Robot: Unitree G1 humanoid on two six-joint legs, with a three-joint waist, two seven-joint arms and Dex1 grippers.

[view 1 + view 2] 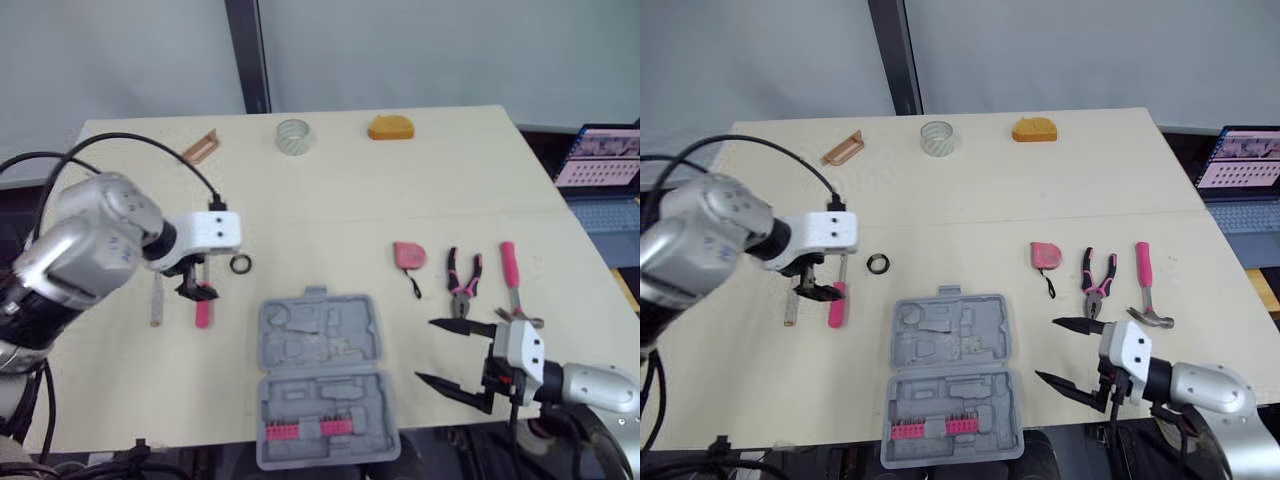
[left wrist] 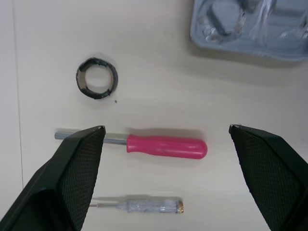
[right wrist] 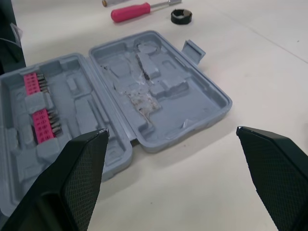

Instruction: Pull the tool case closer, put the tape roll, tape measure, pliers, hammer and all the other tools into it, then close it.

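The grey tool case (image 1: 320, 345) lies open near the table's front edge, with pink bit holders in its near half. My left gripper (image 2: 166, 129) hangs open high above a pink screwdriver (image 2: 166, 147). A clear tester screwdriver (image 2: 144, 206) lies beside it, and a black tape roll (image 1: 241, 264) just beyond. To the right of the case lie a pink tape measure (image 1: 408, 256), pliers (image 1: 463, 282) and a pink-handled hammer (image 1: 512, 280). My right gripper (image 1: 424, 350) is open and empty, right of the case and pointing at it.
At the table's far edge stand a clear roll (image 1: 294, 136), an orange block (image 1: 390, 128) and a brown strip (image 1: 200, 147). A laptop (image 1: 605, 165) sits beyond the table's right edge. Bare tabletop stretches between the case and the far objects.
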